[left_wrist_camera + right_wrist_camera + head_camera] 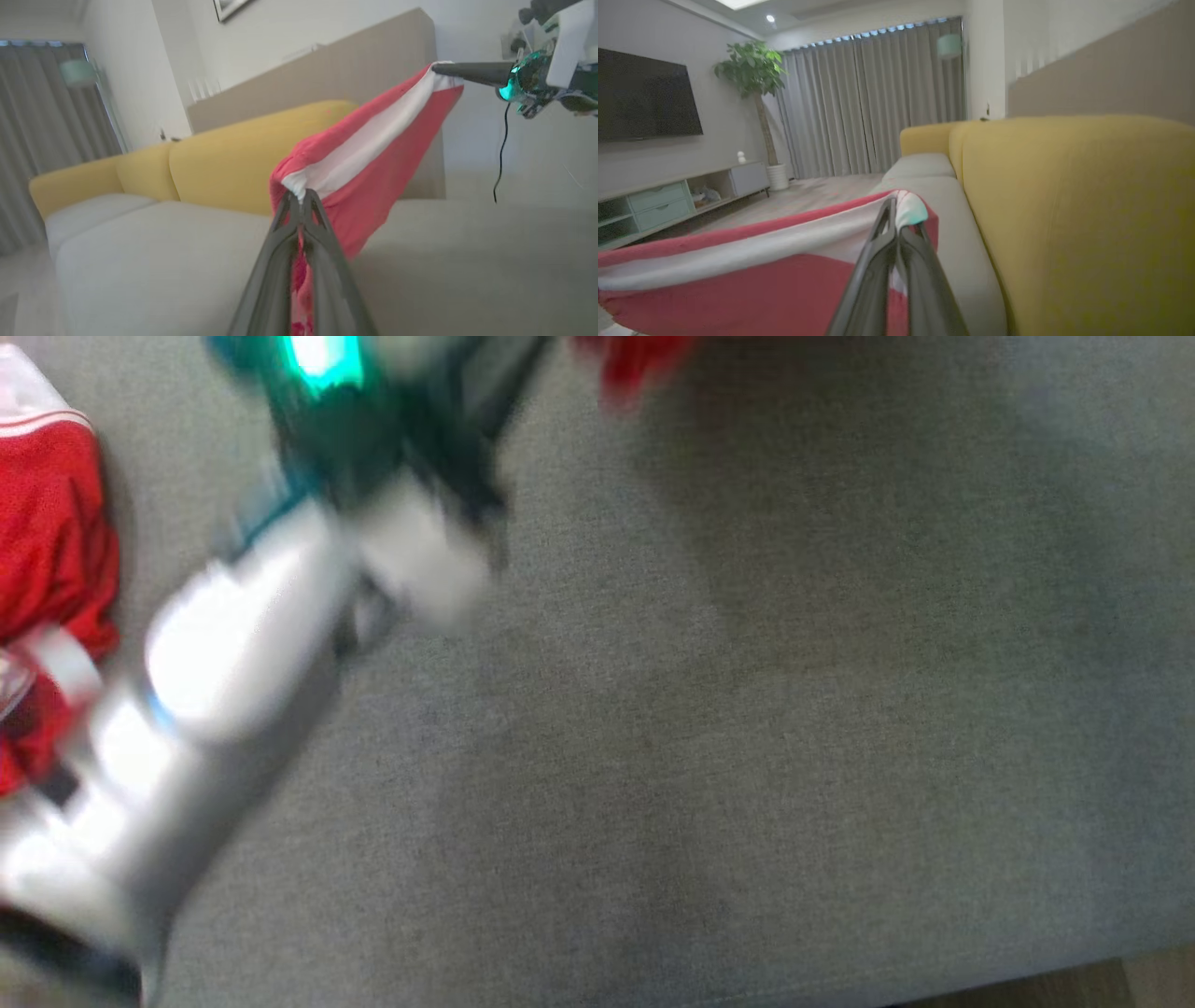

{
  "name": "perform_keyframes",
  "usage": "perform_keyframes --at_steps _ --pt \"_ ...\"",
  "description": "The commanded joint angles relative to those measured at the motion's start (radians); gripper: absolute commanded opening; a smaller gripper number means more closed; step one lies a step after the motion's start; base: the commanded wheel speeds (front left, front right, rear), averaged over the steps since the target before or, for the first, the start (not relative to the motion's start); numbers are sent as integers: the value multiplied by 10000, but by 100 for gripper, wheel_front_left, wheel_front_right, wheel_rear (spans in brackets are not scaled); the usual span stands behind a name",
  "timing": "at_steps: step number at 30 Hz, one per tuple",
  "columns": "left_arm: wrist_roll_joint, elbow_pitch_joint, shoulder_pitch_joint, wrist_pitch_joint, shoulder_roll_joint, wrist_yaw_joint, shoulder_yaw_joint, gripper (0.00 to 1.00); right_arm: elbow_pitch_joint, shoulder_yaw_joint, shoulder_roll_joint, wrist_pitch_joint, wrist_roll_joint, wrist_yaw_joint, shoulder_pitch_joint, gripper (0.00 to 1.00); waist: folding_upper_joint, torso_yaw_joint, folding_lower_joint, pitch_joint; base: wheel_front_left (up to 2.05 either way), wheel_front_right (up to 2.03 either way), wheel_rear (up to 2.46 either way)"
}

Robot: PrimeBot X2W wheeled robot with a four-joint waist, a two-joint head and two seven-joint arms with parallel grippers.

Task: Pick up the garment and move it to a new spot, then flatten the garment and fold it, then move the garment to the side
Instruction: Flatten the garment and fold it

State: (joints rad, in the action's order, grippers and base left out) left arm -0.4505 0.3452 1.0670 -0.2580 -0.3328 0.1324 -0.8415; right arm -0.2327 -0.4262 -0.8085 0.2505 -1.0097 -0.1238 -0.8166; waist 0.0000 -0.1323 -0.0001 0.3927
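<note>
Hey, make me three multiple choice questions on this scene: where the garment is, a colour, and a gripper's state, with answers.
1. Where is the garment? A) folded on the floor B) stretched in the air between the left gripper and right gripper C) draped over a chair
2. What colour is the band along its held edge? A) white B) blue C) black
3. How are the left gripper's jaws? A) wide open B) shut on the garment C) shut, empty
Answers: 1 B, both wrist views show jaws pinching an end; 2 A, the strip is white against red; 3 B, cloth bunches at the closed tips.
</note>
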Motion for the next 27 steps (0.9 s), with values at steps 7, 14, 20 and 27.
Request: perform_keyframes --at_steps 7,14,20,27 --pt "489 -1108 -3654 -36 -213 -17 -106 0 616 493 -440 108 -323 -69 4105 0 0 122 1 -660 0 0 0" --pt "526 -1291 -6638 -37 28 -19 -342 0 1149 2351 167 110 -199 -69 7602 0 0 -1 1 -1420 0 0 0" --pt "281 -1658 -7406 -37 -198 -18 -949 0 2063 3901 498 111 41 -69 9679 0 0 144 1 -1572 0 0 0" --pt "-1057 -1877 -6471 -16 496 -18 -596 0 2375 4296 721 -860 720 -69 8482 0 0 550 1 -1112 0 0 0"
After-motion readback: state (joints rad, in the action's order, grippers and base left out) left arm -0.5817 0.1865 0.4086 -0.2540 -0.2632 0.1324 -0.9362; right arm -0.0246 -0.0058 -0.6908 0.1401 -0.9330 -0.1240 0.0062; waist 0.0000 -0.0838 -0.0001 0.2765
